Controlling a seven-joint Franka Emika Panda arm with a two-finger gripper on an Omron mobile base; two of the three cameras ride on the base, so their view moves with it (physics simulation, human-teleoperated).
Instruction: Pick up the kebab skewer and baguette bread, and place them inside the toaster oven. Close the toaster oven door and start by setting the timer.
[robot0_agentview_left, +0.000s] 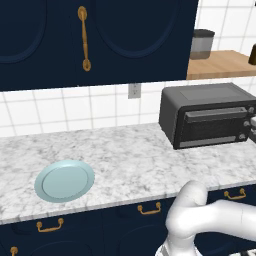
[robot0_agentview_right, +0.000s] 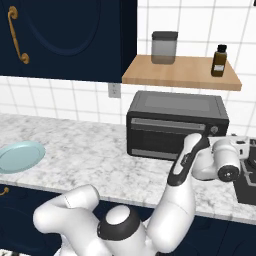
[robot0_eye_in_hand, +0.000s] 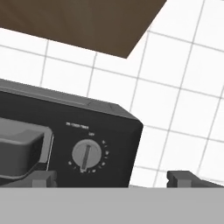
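Nearest the hand camera, we see the two dark fingertips of the gripper (robot0_eye_in_hand: 111, 177) standing wide apart with nothing between them, aimed at the timer knob (robot0_eye_in_hand: 87, 155) on the right end of the toaster oven (robot0_eye_in_hand: 65, 140). We locate the toaster oven (robot0_agentview_right: 176, 125) toward the back right of the marble counter (robot0_agentview_right: 90, 155), against the tiled wall and beneath a wooden shelf (robot0_agentview_right: 182, 72) carrying a canister (robot0_agentview_right: 164, 47) and a brown bottle (robot0_agentview_right: 218, 60). Its door (robot0_agentview_right: 162, 137) stands shut, bar handle (robot0_agentview_left: 209, 114) across the top. At the counter's front left edge lies a pale blue plate (robot0_agentview_left: 64, 181), bare; we cannot see the kebab skewer or the baguette bread from outside, so we judge them already inside the oven. What remains, we judge, is the timer. We expect the knob to be small, rigid and smooth, turning against light resistance; the fingers should close across its raised centre ridge, one pad on each flank, so that rotation does not slip. The oven itself looks heavy enough to stay put.
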